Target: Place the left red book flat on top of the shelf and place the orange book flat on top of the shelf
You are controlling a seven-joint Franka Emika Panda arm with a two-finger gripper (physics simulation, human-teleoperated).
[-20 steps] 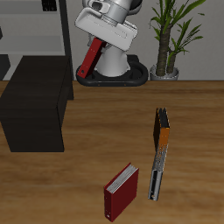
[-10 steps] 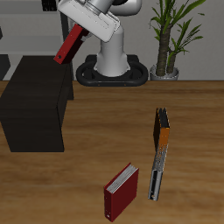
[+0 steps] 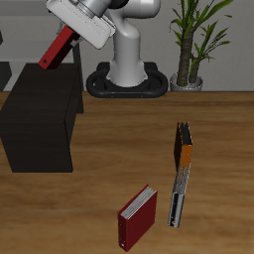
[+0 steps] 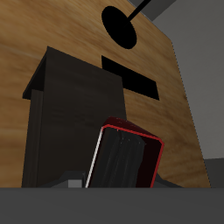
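The left red book (image 3: 58, 48) hangs tilted in the air above the back part of the shelf (image 3: 40, 114), with my gripper (image 3: 65, 36) shut on it. In the wrist view the same red book (image 4: 127, 157) fills the space between my fingers, white page edge showing, with the black shelf (image 4: 66, 109) below it. The orange book (image 3: 186, 146) stands on edge on the wooden table, apart from the gripper, next to a thin grey-and-black book (image 3: 178, 194).
A darker crimson book (image 3: 137, 217) stands upright near the table's front edge. A potted plant (image 3: 191, 45) stands at the back beside the robot's base (image 3: 127, 81). A tall grey rack (image 3: 62, 20) rises behind the shelf.
My gripper has carried the red book up and sideways from in front of the robot's base to above the shelf. The other books have not moved.
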